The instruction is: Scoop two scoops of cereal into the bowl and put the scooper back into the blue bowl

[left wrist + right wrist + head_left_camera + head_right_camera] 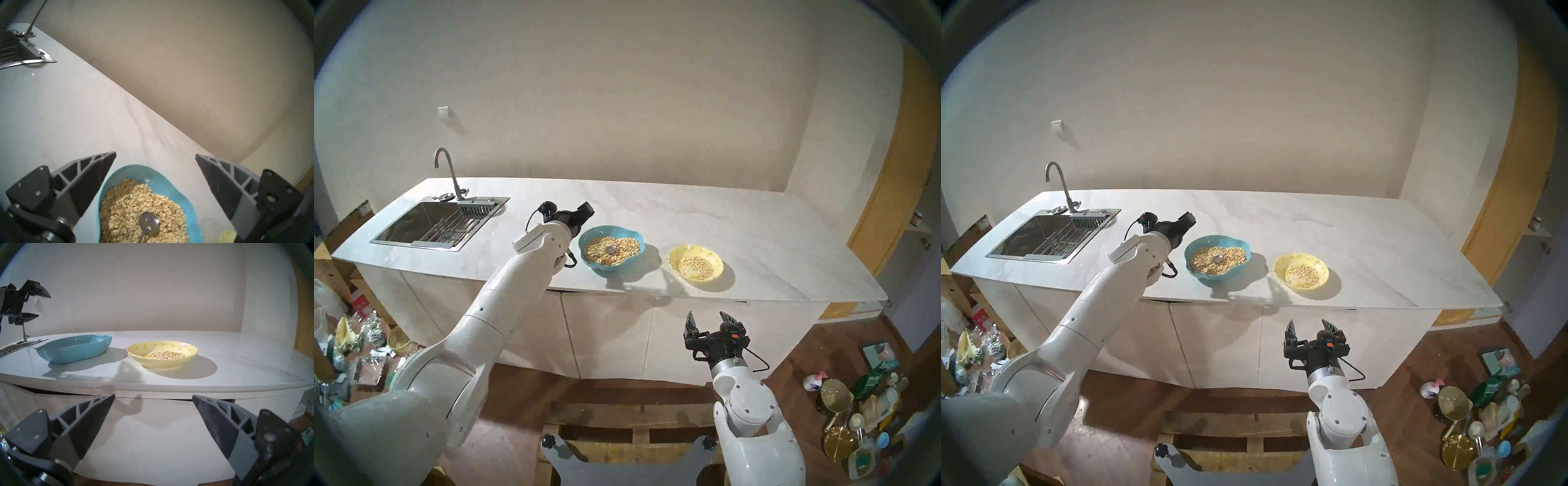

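The blue bowl (587, 237) with a wavy rim stands on the white counter and holds a heap of cereal (600, 254). The scooper, a silver spoon (149, 222), lies in it with its head on the flakes; its handle shows over the rim in the right wrist view (39, 348). The pale-yellow bowl (676, 258) stands to the right with a small patch of cereal (695, 265). My left gripper (154, 155) is open and empty, above and to the left of the blue bowl. My right gripper (707, 315) is open and empty, below the counter's front edge.
A steel sink (432, 220) with a tall faucet (449, 173) is set into the counter's left end. White cabinet doors (609, 325) stand right in front of my right gripper. Clutter lies on the floor at both sides. A wooden door frame (897, 190) is at the right.
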{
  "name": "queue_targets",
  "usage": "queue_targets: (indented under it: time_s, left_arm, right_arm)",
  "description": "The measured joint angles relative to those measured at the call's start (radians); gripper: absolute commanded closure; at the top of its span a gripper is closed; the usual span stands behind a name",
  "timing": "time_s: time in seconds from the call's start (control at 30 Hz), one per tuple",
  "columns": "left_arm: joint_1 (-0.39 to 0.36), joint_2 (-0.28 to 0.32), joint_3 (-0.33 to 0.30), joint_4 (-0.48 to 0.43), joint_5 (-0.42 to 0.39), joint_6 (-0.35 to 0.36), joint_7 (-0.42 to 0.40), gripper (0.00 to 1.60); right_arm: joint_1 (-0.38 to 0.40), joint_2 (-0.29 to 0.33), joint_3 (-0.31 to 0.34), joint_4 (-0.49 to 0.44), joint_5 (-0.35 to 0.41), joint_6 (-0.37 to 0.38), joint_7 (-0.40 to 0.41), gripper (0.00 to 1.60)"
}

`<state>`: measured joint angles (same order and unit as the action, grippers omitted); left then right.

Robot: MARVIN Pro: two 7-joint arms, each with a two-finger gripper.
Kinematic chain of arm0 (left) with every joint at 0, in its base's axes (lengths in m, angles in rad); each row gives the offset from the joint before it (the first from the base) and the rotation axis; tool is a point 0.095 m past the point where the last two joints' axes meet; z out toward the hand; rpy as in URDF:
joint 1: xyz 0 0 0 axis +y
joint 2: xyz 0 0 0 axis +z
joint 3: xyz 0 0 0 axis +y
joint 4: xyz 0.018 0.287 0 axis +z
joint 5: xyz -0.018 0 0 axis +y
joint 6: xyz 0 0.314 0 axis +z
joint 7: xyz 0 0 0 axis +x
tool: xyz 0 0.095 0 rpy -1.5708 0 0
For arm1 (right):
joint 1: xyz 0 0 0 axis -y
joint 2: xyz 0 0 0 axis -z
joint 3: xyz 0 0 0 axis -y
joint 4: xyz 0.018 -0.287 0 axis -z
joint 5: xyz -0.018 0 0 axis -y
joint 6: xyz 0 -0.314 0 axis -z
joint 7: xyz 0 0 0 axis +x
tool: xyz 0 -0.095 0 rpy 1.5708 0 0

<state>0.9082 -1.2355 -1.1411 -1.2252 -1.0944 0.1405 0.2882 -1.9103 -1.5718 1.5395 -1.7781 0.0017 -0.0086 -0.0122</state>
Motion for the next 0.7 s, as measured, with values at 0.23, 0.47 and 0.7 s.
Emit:
queue_targets:
  time_s: [0.23, 0.47, 0.7]
  left_arm:
    - [0.027, 0.129, 0.123, -0.181, 0.233, -0.022, 0.015, 0.00]
    - [0.180, 0.254, 0.175, -0.450, 0.365, -0.059, 0.053, 0.00]
    - [0.307, 0.382, 0.213, -0.678, 0.352, -0.086, 0.218, 0.00]
  right_arm:
    - [0.000, 0.000, 0.000, 0.000, 0.000, 0.000, 0.000, 0.00]
    - [0.001, 0.000, 0.000, 0.002, 0.000, 0.000, 0.000, 0.00]
    - [0.001, 0.000, 0.000, 0.002, 0.000, 0.000, 0.000, 0.00]
